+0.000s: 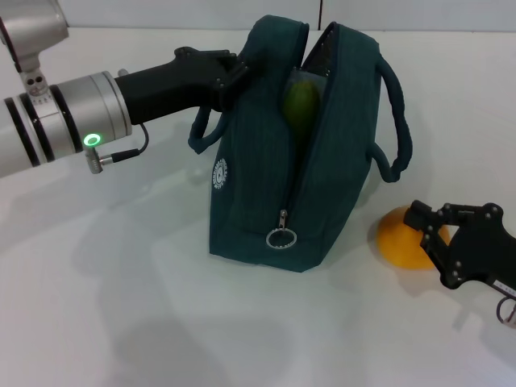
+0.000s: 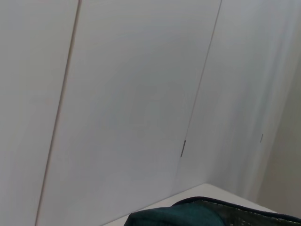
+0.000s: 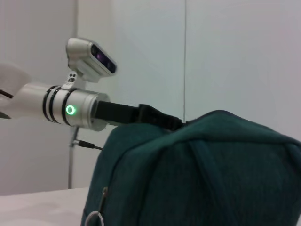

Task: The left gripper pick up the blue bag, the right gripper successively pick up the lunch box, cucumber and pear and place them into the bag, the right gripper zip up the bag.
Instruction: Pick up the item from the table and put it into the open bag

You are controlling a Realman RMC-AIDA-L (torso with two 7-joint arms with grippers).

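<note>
Pear step in hand: left pincer point(image 1: 235, 71) clamped the blue bag point(image 1: 266, 201) rim at ten o'clock; right pincer point(image 1: 439, 234), nearly shut, touched the pear point(image 1: 401, 238) at four o'clock, next needing full closure and lift.

The blue bag point(image 1: 266, 161) hides most of the cucumber point(image 1: 301, 105) and the left end effector's point(image 1: 235, 76) fingertips.

Blue bag point(image 1: 266, 201) upright at table point(image 1: 121, 306) centre, mouth open upward. Cucumber point(image 1: 301, 106) inside bag, end showing in opening. Left gripper point(image 1: 234, 74) at bag's upper left rim, near table's centre. Pear point(image 1: 405, 236) on table just right of bag base. Right gripper point(image 1: 439, 234) touching pear, near table's right edge.
</note>
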